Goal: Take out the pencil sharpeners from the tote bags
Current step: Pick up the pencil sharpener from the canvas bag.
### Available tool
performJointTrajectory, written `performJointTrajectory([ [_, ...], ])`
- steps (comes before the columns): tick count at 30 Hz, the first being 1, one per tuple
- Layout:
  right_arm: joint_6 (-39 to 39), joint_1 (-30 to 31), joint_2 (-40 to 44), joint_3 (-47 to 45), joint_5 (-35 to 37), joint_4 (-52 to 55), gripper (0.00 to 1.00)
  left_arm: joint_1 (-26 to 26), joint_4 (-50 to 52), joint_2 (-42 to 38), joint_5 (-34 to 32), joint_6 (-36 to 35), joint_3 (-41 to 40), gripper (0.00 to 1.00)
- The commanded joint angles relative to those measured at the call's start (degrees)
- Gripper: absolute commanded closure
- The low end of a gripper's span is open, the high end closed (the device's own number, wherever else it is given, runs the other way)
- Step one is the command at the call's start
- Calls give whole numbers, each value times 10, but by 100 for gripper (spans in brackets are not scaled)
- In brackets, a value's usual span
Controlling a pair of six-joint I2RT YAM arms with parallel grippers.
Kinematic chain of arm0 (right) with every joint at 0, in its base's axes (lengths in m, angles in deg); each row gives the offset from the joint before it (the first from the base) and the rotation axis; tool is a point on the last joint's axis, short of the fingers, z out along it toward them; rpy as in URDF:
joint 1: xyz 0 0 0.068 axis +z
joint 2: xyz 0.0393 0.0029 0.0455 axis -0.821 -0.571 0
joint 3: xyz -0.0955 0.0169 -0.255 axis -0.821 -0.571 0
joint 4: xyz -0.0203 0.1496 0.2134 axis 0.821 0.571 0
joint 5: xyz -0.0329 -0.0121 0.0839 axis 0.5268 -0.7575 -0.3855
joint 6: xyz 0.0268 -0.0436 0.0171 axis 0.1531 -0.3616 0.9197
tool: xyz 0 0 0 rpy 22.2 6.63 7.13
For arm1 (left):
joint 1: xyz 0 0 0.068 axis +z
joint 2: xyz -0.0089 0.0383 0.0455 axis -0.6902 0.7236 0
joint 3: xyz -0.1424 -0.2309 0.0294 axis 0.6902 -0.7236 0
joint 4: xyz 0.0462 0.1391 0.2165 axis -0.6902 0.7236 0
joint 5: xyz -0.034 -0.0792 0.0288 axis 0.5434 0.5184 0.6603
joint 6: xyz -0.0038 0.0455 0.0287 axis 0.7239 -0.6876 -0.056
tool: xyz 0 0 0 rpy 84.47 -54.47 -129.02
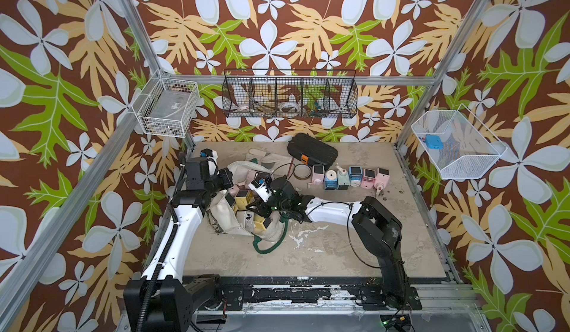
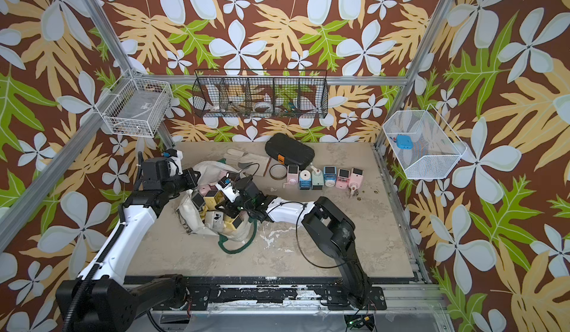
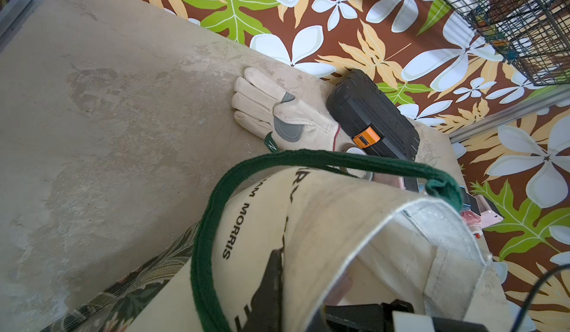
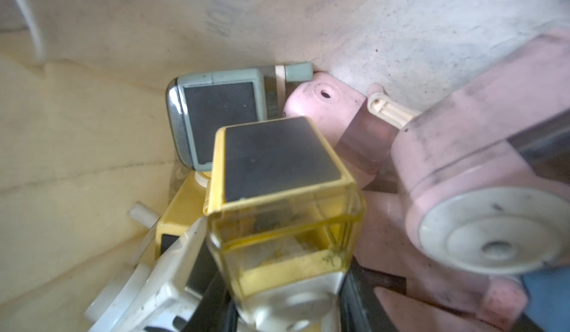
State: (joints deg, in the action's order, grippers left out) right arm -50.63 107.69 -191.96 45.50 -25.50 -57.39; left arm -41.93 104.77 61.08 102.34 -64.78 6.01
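While the left gripper is pressed together on the rim of the cream tote bag, which lies on the surface with its mouth open, the right gripper is inside the bag, pinching a yellow sharpener between its jaws. Beside that one in the bag lie a grey-green sharpener, a pink sharpener and a white sharpener. Six more sharpeners stand in a row on the surface near the black case, apart from the bag.
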Motion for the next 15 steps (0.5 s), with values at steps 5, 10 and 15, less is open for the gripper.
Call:
performJointTrajectory([
  [5, -1, 3, 86, -54, 5, -33, 70, 0, -36, -3, 29, 10, 2, 100],
  [10, 3, 3, 145, -80, 40, -8, 74, 0, -36, -2, 29, 10, 2, 100],
  [15, 5, 3, 214, -115, 55, 11, 75, 0, -36, -2, 28, 10, 2, 100],
])
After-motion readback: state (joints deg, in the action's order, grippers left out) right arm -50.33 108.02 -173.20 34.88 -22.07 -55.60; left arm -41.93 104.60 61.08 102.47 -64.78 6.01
